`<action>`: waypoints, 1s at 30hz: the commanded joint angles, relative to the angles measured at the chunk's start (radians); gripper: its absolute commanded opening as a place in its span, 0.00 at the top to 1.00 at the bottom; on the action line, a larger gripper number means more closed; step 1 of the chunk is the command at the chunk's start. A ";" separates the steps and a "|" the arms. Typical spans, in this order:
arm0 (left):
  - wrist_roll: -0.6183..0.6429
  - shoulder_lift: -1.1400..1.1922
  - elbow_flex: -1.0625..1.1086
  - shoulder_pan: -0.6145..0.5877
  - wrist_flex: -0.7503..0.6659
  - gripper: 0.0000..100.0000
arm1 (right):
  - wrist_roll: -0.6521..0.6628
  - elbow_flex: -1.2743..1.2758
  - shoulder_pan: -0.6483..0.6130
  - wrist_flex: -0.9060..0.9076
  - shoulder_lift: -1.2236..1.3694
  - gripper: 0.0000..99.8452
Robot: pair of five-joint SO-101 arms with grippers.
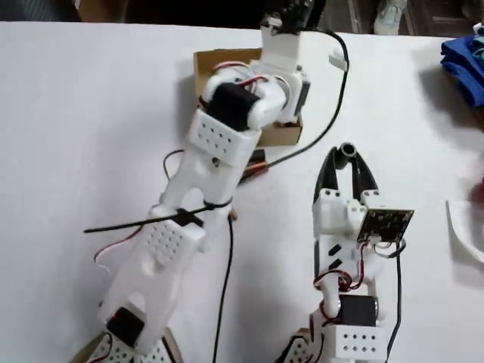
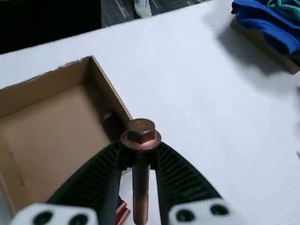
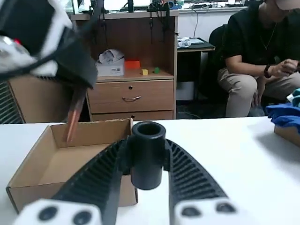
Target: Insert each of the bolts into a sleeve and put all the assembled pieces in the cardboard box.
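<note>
The cardboard box (image 1: 206, 64) sits at 12 o'clock on the table. The left gripper (image 2: 140, 152) holds the bolt (image 2: 140, 187) over it. At 4 o'clock from the box, apart from it, the right gripper (image 1: 348, 160) holds the sleeve (image 1: 347, 148). A cloth (image 1: 463, 64) lies at 2 o'clock from the sleeve.

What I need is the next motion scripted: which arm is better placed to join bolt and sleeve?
Probably left. The left claw holds the bolt tip-down by the cardboard box; the right claw holds the sleeve upright, bore up. Lowering the bolt in looks simplest.
</note>
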 commanded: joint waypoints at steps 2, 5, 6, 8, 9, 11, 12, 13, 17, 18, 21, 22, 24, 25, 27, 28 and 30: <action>0.115 -0.091 -0.039 -0.044 0.038 0.98 | -0.015 -0.009 -0.010 -0.036 0.101 0.98; 0.173 -0.094 -0.041 -0.075 0.137 0.98 | -0.017 -0.063 -0.010 -0.058 0.188 0.98; 0.181 -0.095 -0.042 -0.086 0.167 0.98 | -0.017 -0.083 -0.012 -0.071 0.222 0.98; 0.193 -0.100 -0.042 -0.104 0.210 0.98 | -0.017 -0.115 -0.012 -0.113 0.297 0.98; 0.212 -0.117 -0.041 -0.112 0.215 0.98 | -0.017 -0.130 -0.012 -0.133 0.338 0.98; 0.215 -0.176 -0.039 -0.114 0.212 0.98 | -0.018 -0.157 -0.012 -0.166 0.424 0.98; 0.213 -0.207 -0.038 -0.104 0.210 0.98 | -0.018 -0.169 -0.012 -0.183 0.466 0.98; 0.213 -0.232 -0.038 -0.092 0.213 0.98 | -0.018 -0.184 -0.012 -0.199 0.501 0.98; 0.219 -0.311 0.001 -0.069 0.213 0.98 | -0.018 -0.247 -0.013 -0.234 0.601 0.98; 0.226 -0.334 0.024 -0.068 0.215 0.98 | -0.018 -0.258 -0.013 -0.237 0.613 0.98; 0.272 -0.410 0.134 -0.058 0.215 0.98 | -0.018 -0.275 -0.027 -0.239 0.628 0.98; 0.276 -0.425 0.174 -0.058 0.213 0.98 | -0.018 -0.275 -0.035 -0.239 0.627 0.98; 0.275 -0.407 0.255 -0.074 0.199 0.98 | -0.018 -0.275 -0.054 -0.239 0.625 0.98; 0.275 -0.381 0.292 -0.094 0.187 0.98 | -0.018 -0.275 -0.065 -0.239 0.625 0.98; 0.276 -0.331 0.318 -0.114 0.169 0.98 | -0.018 -0.275 -0.073 -0.239 0.625 0.98; 0.279 -0.311 0.303 -0.115 0.170 0.98 | -0.018 -0.275 -0.073 -0.239 0.625 0.98; 0.281 -0.290 0.223 -0.110 0.203 0.98 | -0.018 -0.275 -0.073 -0.239 0.625 0.98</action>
